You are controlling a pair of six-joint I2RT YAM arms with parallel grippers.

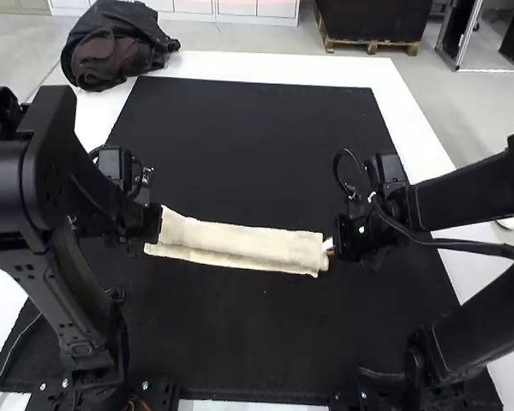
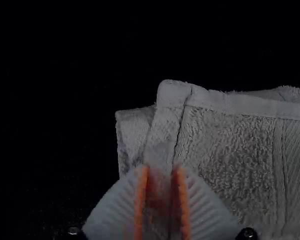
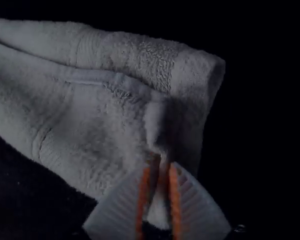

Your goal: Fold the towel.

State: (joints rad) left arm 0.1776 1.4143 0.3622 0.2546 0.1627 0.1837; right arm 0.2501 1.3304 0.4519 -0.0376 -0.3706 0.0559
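Currently | towel (image 1: 236, 247): lying on the black mat (image 1: 257, 128), long axis spanning from arm to arm | left fingers (image 2: 141, 200): apparently pinching its left-end hem | right fingers (image 3: 176, 200): apparently nipping bunched cloth at its right end

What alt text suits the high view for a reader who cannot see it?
A cream towel, folded into a long, narrow strip, lies across a black mat, with the left gripper at one end, the right gripper at the other.
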